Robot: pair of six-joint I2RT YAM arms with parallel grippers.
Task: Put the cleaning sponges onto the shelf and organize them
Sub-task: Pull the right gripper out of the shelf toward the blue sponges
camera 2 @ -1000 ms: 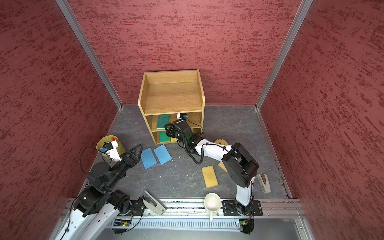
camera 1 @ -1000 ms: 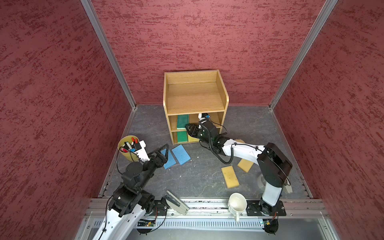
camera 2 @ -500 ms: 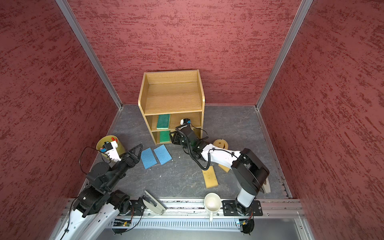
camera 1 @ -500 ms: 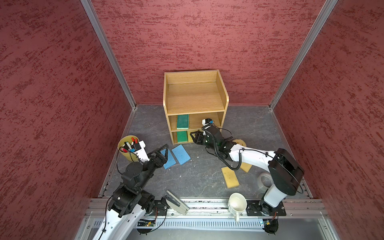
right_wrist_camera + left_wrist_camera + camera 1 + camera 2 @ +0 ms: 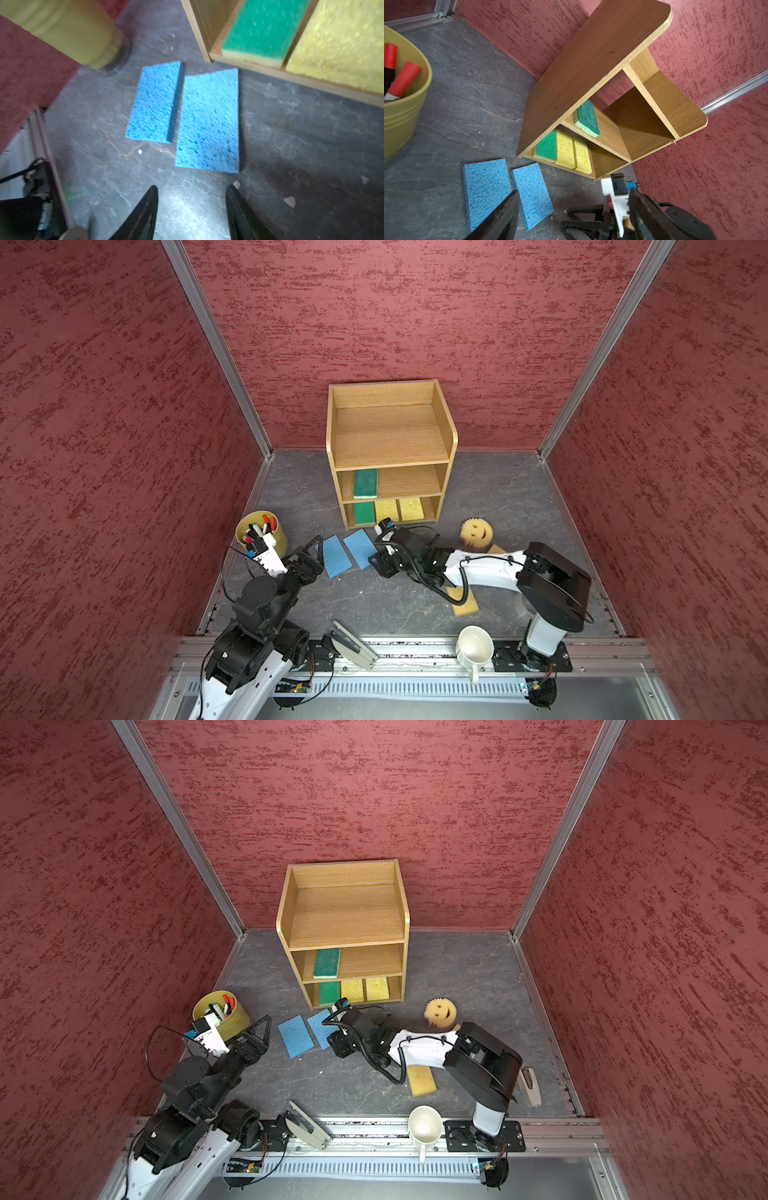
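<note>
Down in front of the shelf (image 5: 390, 435), two blue sponges (image 5: 208, 120) lie flat on the tabletop (image 5: 291, 145); right gripper (image 5: 192, 187) hovers just short of them, jaws apart, seemingly empty through the blur. Left gripper (image 5: 573, 193) hangs nearby, jaws spread.

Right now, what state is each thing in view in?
shelf: upright, top tier bare
upper green sponge: flat on middle tier
lower green sponge: flat on bottom tier
yellow sponges: side by side on bottom tier
blue sponges: flat on table
smiley sponge: on table, face showing
tan sponge: on table, partly hidden
left gripper: open, empty
right gripper: open, empty
</note>
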